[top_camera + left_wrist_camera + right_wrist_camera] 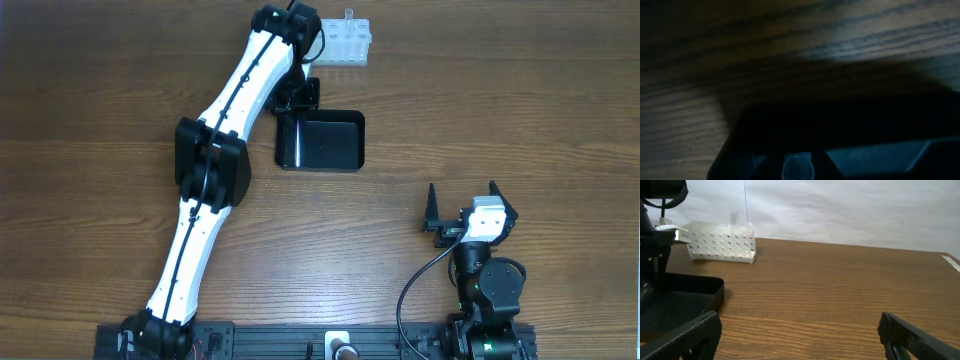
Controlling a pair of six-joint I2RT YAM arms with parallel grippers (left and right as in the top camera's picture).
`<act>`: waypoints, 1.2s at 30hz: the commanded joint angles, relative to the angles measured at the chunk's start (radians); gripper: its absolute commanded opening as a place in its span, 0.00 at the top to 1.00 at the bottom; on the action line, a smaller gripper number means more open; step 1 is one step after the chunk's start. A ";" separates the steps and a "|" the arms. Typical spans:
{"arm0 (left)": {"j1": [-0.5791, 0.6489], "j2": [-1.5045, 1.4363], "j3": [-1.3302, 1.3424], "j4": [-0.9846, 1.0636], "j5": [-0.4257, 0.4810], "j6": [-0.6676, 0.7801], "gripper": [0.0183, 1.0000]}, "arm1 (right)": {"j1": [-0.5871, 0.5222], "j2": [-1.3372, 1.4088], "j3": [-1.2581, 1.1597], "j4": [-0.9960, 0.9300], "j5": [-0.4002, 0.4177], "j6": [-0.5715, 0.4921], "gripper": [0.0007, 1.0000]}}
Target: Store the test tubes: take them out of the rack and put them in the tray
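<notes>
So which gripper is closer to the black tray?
Left. The left gripper is over the tray's edge; the right gripper sits far off, lower right in the top view.

No writing, label, number or sign can be read anywhere: not on the white rack (341,45), the black tray (330,140), or the wooden counter (500,100).

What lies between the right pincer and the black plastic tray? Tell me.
Only bare brown wooden tabletop separates the right pincer from the black plastic tray, per the top view.
</notes>
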 commanded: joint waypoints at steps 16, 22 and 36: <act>-0.020 0.018 0.000 -0.001 -0.005 0.011 0.69 | 0.000 -0.010 -0.007 -0.002 -0.008 -0.004 0.01; -0.028 -0.080 0.019 -0.035 -0.005 0.011 0.58 | 0.000 -0.010 -0.007 -0.002 -0.008 -0.005 0.01; 0.019 -0.370 0.021 0.026 -0.066 -0.053 0.18 | 0.000 -0.010 -0.007 -0.002 -0.008 -0.005 0.01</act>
